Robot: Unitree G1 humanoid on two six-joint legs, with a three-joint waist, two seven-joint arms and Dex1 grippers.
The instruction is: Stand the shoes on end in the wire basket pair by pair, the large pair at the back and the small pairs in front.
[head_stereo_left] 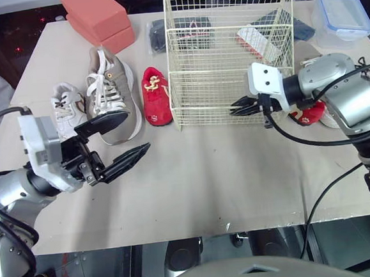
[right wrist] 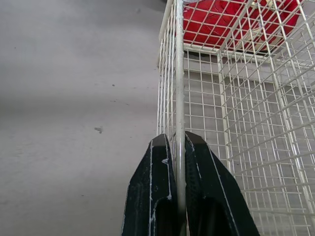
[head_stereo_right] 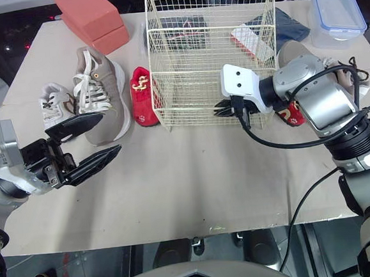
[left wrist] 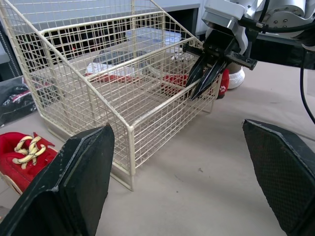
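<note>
Beige table (head_stereo_left: 208,188), grey sneaker (head_stereo_left: 112,86) flat, toe nearward

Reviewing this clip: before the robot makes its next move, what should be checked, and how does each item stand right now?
1. Right tool clamped on a front wire of the wire basket: ok.
2. Left tool open and holding nothing: ok.
3. Basket upright, room inside: ok.
4. Large beige shoe lying unobstructed on the left tool's side: ok.
5. Any shoe standing in the basket: not ok, none is in.
6. Red shoe by the right arm, partly hidden, graspable: cannot tell.
</note>
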